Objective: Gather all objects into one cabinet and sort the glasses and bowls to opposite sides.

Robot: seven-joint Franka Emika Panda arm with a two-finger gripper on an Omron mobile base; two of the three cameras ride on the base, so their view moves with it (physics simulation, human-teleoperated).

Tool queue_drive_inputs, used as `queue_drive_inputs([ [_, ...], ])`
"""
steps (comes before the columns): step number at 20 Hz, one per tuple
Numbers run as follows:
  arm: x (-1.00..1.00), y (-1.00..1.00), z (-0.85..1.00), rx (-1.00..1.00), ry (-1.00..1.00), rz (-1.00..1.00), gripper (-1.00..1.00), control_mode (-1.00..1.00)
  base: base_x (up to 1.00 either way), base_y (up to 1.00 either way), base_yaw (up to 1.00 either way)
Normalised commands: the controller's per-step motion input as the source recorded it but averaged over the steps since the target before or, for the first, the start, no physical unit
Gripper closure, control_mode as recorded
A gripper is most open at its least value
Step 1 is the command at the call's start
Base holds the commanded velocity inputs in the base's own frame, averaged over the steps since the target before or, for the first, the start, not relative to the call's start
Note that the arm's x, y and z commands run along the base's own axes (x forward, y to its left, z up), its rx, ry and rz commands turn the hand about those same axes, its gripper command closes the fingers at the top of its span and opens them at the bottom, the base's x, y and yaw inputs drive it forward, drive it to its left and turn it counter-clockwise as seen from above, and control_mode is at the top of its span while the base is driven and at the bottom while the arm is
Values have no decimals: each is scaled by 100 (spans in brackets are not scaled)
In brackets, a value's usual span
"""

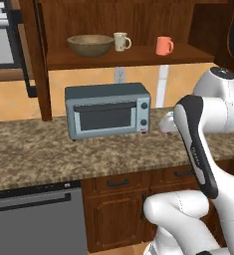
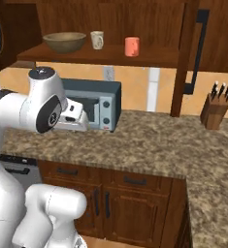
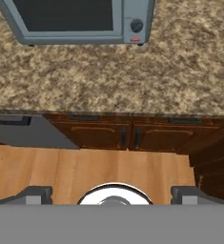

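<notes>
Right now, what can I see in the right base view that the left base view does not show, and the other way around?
Right base view alone: a knife block on the counter, right of the cabinet's post. Both views: a grey dishwasher front under the counter, at lower left. Shared: the wooden bowl, cream mug and salmon-orange mug on the cabinet shelf, with the toaster oven on the granite counter below.

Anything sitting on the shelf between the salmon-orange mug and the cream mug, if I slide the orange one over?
Nothing visible does. On the cabinet shelf, bare board lies between the salmon-orange mug and the cream mug. The wooden bowl sits on the cream mug's far side, close beside it.
</notes>
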Motion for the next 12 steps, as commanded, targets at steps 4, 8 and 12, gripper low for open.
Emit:
queue_drive_inputs([
  [4, 0, 0, 0, 0, 0, 0, -100, 100, -96, 0, -15],
  [8, 0, 0, 0, 0, 0, 0, -100, 100, -93, -3, -51],
  [12, 0, 0, 0, 0, 0, 0, -100, 100, -73, 0, -76],
])
